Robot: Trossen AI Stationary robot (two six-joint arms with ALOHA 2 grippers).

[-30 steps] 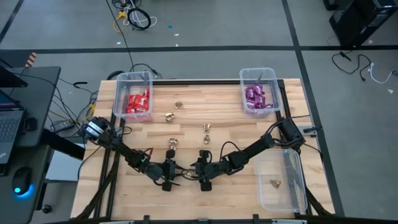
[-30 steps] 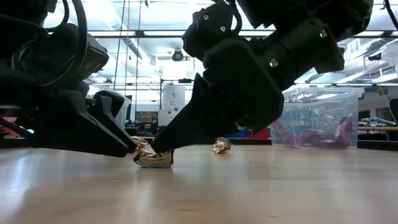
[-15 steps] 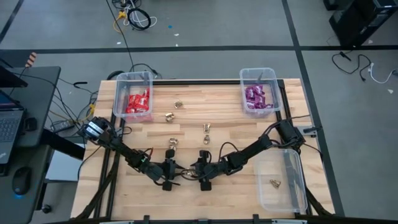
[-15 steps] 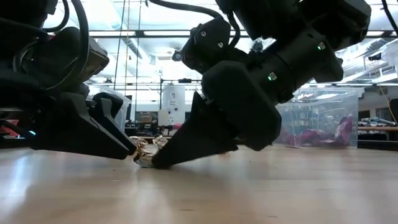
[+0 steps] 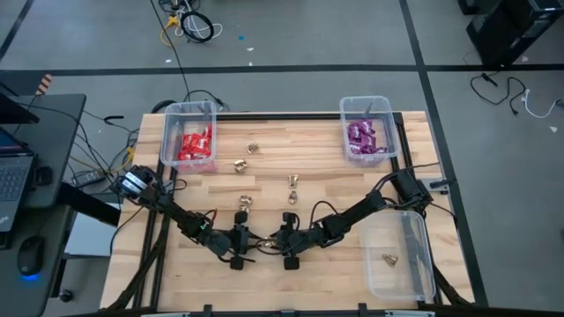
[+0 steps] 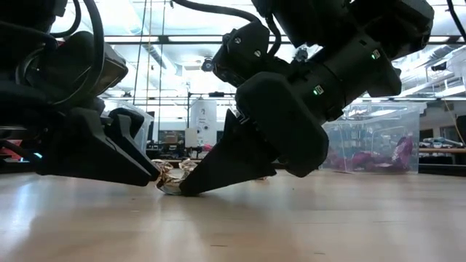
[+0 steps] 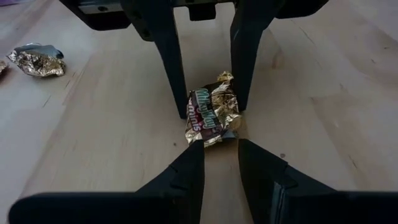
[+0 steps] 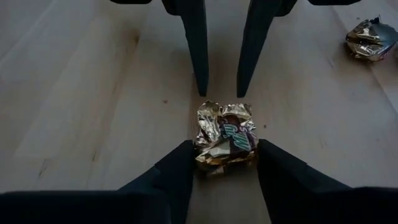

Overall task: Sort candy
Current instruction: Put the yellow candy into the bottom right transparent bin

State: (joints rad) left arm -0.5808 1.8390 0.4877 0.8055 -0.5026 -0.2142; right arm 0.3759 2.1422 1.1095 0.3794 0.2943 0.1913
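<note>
Hidden or unclear: in the low view both hands fill much of the upper part of the picture; only a sliver of the gold foil candy (image 6: 172,183) shows between their tips.
Gold foil candy: lies on the table near its front middle, between the two hands (image 5: 262,240); crumpled wrapper, flat on the wood (image 7: 212,117) (image 8: 225,137).
Right hand (image 8: 222,163): its two fingers flank the candy, one on each side, apart but close against the wrapper; a firm grip is not visible.
Left hand (image 7: 221,155): faces the right hand, fingertips just short of the candy, jaws partly apart and holding nothing.
Writing: the wrapper carries white lettering on brown, which reads "Milky Way minis".
Other gold pieces: one loose sweet (image 7: 36,61) lies well apart from the hands; several more sit mid-table (image 5: 293,181).
Red packets (image 5: 195,143): in the clear bin at the far left.
Purple packets (image 5: 361,136): in the far right bin.
Near right bin (image 5: 423,264): holds one gold piece.
</note>
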